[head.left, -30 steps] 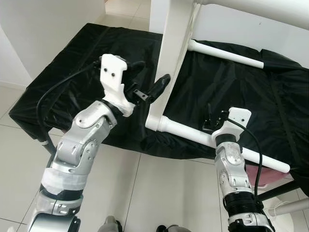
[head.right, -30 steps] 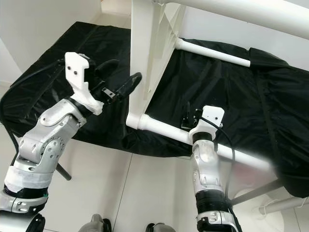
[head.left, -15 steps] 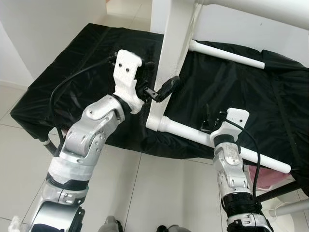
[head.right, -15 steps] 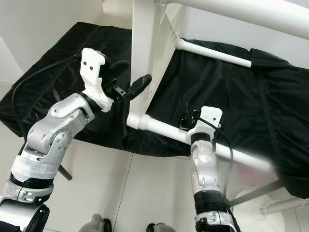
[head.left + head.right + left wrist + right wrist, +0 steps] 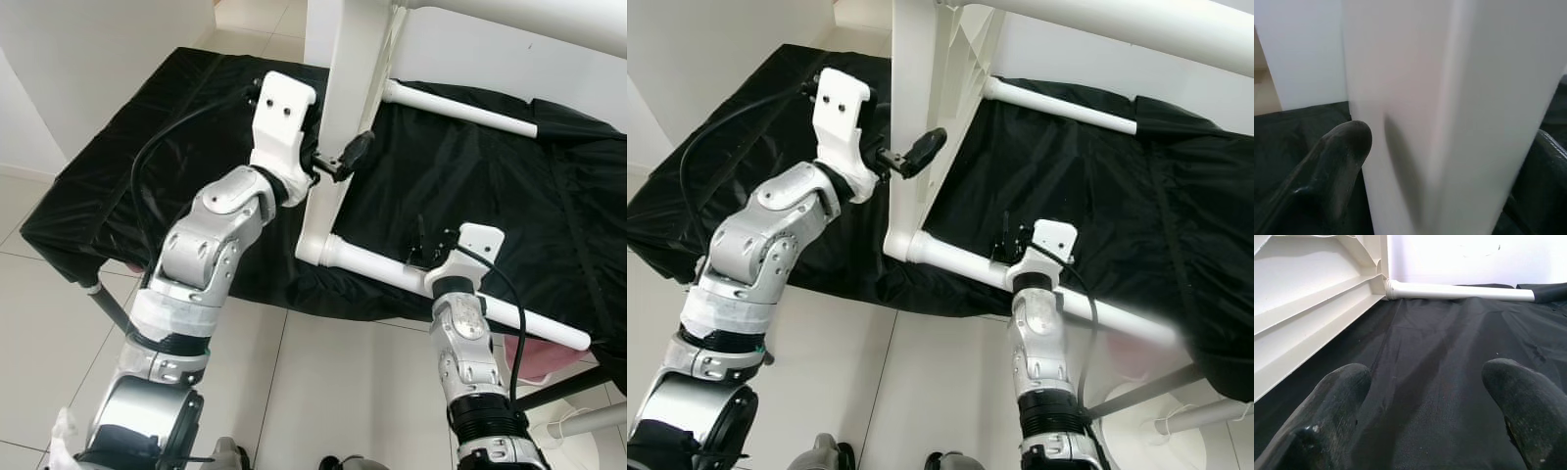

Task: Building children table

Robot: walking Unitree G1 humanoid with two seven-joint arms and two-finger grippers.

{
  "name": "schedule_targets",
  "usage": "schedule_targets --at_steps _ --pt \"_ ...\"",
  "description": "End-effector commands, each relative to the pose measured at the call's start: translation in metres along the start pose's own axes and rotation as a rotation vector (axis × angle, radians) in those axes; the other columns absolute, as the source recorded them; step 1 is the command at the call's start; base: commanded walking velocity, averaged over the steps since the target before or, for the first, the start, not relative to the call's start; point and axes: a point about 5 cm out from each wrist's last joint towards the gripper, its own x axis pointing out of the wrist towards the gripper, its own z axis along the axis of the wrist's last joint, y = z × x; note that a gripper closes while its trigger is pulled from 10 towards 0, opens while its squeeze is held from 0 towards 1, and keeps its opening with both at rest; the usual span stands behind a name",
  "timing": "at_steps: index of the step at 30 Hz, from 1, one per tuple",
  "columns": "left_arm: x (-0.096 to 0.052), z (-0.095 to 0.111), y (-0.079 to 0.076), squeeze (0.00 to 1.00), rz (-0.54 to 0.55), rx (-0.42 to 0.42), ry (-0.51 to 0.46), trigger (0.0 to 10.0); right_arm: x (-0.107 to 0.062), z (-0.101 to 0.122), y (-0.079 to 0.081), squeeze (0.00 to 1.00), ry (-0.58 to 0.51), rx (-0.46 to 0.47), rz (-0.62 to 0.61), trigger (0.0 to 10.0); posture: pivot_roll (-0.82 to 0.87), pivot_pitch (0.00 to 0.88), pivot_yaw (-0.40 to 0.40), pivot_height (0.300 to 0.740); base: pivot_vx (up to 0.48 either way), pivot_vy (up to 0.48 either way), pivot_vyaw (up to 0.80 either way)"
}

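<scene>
1. A white plastic children's table [image 5: 355, 108] lies tipped on its side on a black cloth [image 5: 176, 127]. Its flat top stands on edge, and it serves as the landmark here.
2. Two round white legs stick out from the tabletop toward the robot's right. The near leg [image 5: 392, 271] runs along the cloth by its front edge, and the far leg [image 5: 460, 109] lies farther back.
3. The left gripper [image 5: 333, 162] is raised to the near edge of the tabletop, above the socket where the near leg joins.
4. Its fingers are spread and straddle that edge. One black finger [image 5: 1334, 161] sits on one face of the white panel [image 5: 1449, 98] and the other on the opposite face. Whether they press the panel or only flank it cannot be told.
5. The right gripper [image 5: 428, 247] sits low, just beside the near leg, on the side toward the far leg.
6. Its fingers [image 5: 1334, 406] are spread apart over bare cloth, holding nothing, with the ribbed underside [image 5: 1308, 318] of the tabletop to one side.
7. The cloth covers a raised table that stands on pale floor tiles [image 5: 333, 392].
</scene>
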Motion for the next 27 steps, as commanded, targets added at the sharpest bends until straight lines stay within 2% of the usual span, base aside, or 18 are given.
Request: schedule_targets --at_steps 1,7,17,23,24,27 --pt "0.005 0.008 0.011 0.00 0.304 0.087 0.014 10.0 -0.002 -0.004 -0.002 0.00 0.008 -0.007 -0.009 10.0 0.05 0.125 -0.028 0.740 0.000 0.000 0.00" --pt "0.008 0.011 0.010 0.00 0.361 0.120 0.031 10.0 -0.002 -0.004 -0.001 0.00 0.008 -0.006 -0.008 10.0 0.05 0.126 -0.028 0.740 0.000 0.000 0.00" --pt "0.010 0.013 -0.003 0.00 0.437 0.176 0.044 10.0 -0.002 -0.004 -0.001 0.00 0.008 -0.005 -0.014 10.0 0.05 0.132 -0.025 0.740 0.000 0.000 0.00" --pt "0.012 0.014 -0.007 0.00 0.529 0.181 0.066 10.0 -0.003 -0.004 -0.003 0.00 0.012 -0.007 -0.022 10.0 0.04 0.141 -0.028 0.740 0.000 0.000 0.00" --pt "0.013 0.015 -0.007 0.00 0.589 0.196 0.084 10.0 -0.004 -0.005 -0.003 0.00 0.015 -0.009 -0.023 10.0 0.04 0.142 -0.028 0.740 0.000 0.000 0.00" --pt "0.013 0.016 -0.006 0.00 0.623 0.213 0.099 10.0 -0.004 -0.005 -0.003 0.00 0.016 -0.009 -0.023 10.0 0.04 0.142 -0.028 0.740 0.000 0.000 0.00"
